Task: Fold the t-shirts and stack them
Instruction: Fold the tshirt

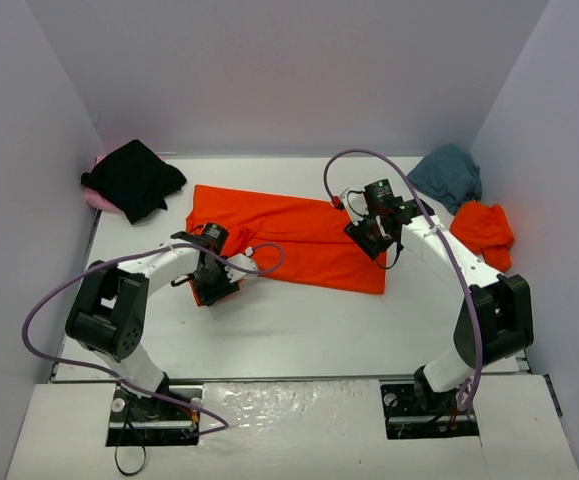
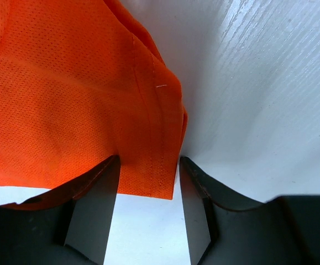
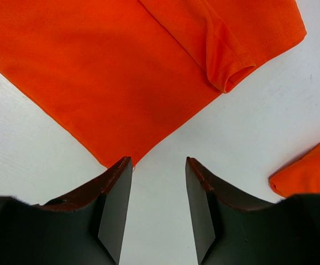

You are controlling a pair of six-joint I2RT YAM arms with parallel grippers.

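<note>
**Top view.** Table (image 1: 299, 330) is white and walled on three sides. The spread orange-red t-shirt (image 1: 289, 235) lies flat at the centre, its long axis running from 10 o'clock to 4 o'clock. The black t-shirt (image 1: 134, 178) is bunched at 10 o'clock in the far left corner. It lies on the pink t-shirt (image 1: 97, 198), of which only an edge shows. The teal-grey t-shirt (image 1: 449, 175) is crumpled at 2 o'clock. The second orange-red t-shirt (image 1: 484, 232) is heaped just beside it, towards 3 o'clock, well apart from the black and pink pair.

**Left gripper** (image 1: 216, 283) is low at the 7 o'clock corner of the spread shirt. In the left wrist view the jaws stand apart. The hemmed corner of the cloth lies in the gap between them, up against the left finger (image 2: 93, 210). A sliver of table shows next to the right finger. The cloth is not pinched.

**Right gripper** (image 1: 369, 238) is at the 3 o'clock edge of the spread shirt. In the right wrist view the jaws stand apart, with only table between them. A corner of the shirt ends just ahead of the left finger (image 3: 113, 204), and I cannot tell whether it touches. A sleeve (image 3: 226, 72) lies at 1 o'clock from the gap. An edge of the second orange-red t-shirt shows at 3 o'clock.
</note>
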